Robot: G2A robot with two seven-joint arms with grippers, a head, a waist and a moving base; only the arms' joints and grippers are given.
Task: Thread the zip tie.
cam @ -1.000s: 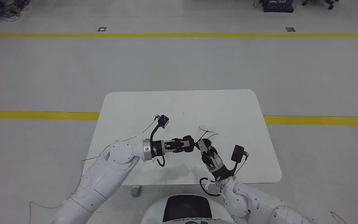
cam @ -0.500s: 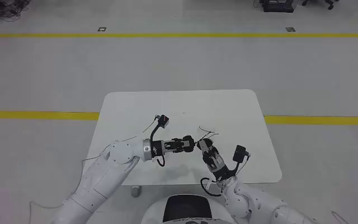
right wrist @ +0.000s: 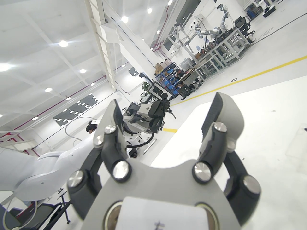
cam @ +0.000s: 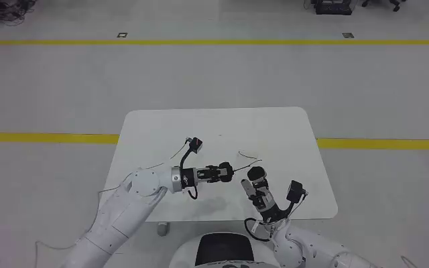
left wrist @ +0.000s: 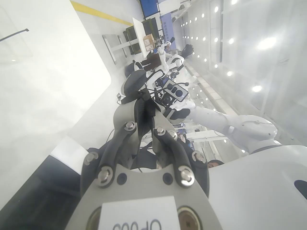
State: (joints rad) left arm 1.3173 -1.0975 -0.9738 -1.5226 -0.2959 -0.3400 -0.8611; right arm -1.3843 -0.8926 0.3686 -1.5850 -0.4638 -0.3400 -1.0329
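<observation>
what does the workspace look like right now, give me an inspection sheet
surface: white table with rounded corners.
job's things: one zip tie pinched in the left gripper, its end sticking out; a second tie lies flat on the table.
clutter: a clear sheet seems to lie under the second tie.
grippers: left gripper shut on the zip tie, above the table; right gripper open and empty, near it but apart.
cables: black cable looping off the left wrist; thin wire on the table.
surroundings: grey floor with yellow lines.
</observation>
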